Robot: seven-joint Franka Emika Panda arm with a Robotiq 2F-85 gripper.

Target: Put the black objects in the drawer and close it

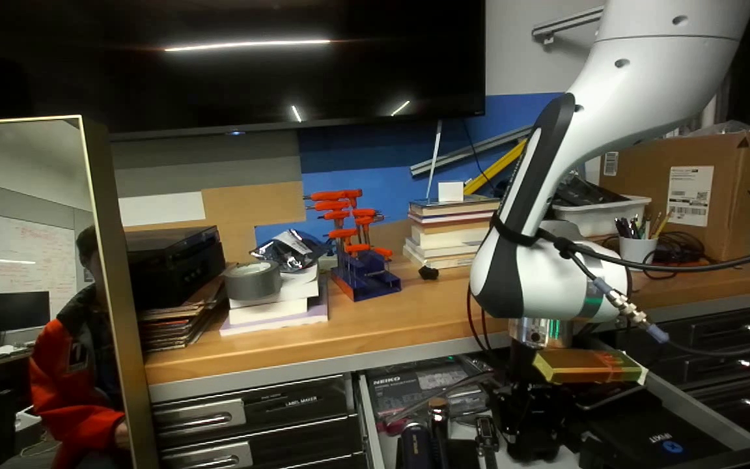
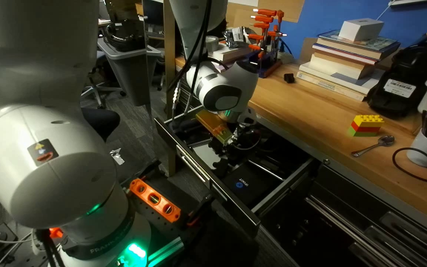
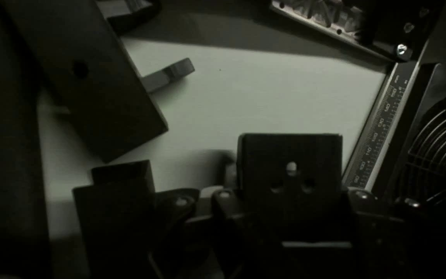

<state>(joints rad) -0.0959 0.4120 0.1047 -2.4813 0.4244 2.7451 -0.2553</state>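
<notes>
Wrist view: the end effector [image 3: 196, 170] is spread apart, with a gap in the middle. In both exterior views it reaches down into the drawer [image 2: 284, 189], which is pulled out under the front edge of the tabletop [image 1: 381, 332]. One small black block [image 1: 428, 272] sits near the tabletop's back edge, just in front of the stack of books [image 1: 450, 234]. A black iFixit case [image 2: 248, 183] and other dark things [image 1: 439, 433] lie in the drawer; I cannot tell if another such block is among them. A spoon [image 2: 387, 140] lies closer to the front edge than the toy building bricks [image 2: 366, 126].
</notes>
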